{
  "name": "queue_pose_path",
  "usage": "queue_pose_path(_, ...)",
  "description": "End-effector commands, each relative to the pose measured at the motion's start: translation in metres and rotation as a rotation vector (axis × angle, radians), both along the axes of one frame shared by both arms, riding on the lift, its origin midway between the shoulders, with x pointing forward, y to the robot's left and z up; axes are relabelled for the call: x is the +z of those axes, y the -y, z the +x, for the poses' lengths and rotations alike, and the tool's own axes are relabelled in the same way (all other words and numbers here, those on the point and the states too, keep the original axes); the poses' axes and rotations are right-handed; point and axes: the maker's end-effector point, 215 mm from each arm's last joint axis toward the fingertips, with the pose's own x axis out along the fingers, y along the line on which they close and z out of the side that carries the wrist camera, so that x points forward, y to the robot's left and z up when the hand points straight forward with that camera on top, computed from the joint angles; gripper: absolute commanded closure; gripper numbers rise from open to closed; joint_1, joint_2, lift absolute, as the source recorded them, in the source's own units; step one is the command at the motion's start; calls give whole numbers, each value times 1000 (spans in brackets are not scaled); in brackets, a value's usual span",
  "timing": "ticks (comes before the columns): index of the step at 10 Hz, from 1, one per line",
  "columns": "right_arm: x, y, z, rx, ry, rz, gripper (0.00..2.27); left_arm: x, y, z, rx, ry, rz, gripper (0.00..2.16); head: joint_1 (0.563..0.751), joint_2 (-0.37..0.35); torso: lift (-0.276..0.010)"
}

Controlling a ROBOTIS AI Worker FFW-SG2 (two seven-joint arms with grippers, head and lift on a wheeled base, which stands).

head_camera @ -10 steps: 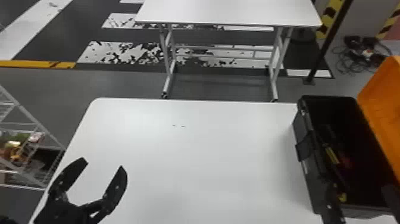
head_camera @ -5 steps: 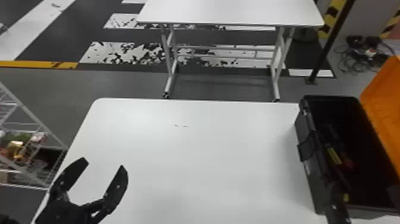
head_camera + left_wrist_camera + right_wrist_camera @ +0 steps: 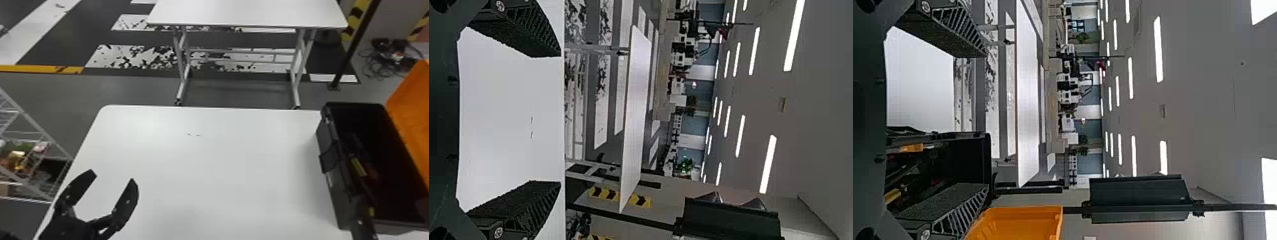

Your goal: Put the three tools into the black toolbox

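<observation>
Since the tools (image 3: 359, 166) look boxed already, the right gripper (image 3: 985, 120), fingers spread at the toolbox (image 3: 335, 191)'s near end, prob just needs to lift clear imo.

A white table (image 3: 207, 175) occupies the foreground; beyond it, apart, stands a second white table (image 3: 245, 12) on metal legs. The grey floor (image 3: 127, 89) bears worn white stripes (image 3: 127, 57) and a yellow line (image 3: 41, 68). A wire rack (image 3: 35, 122) stands at left; a dark post (image 3: 355, 43) and tangled cables (image 3: 378, 68) lie at right. Linear lights (image 3: 795, 35) line the grey ceiling (image 3: 819, 100).
</observation>
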Motion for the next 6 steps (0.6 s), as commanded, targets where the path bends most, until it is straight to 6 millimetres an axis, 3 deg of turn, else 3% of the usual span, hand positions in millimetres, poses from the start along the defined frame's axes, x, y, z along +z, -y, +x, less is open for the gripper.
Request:
queue_pose_path(1,0,-1,0,1,1,1,76,-1,1,-2,-2,-2,-1,90,695,62,-51)
queue_pose_path(6,-1,-2,1,4,-4,0,76,-3,7,-5,-18,-8,-9,90,695,55,-51)
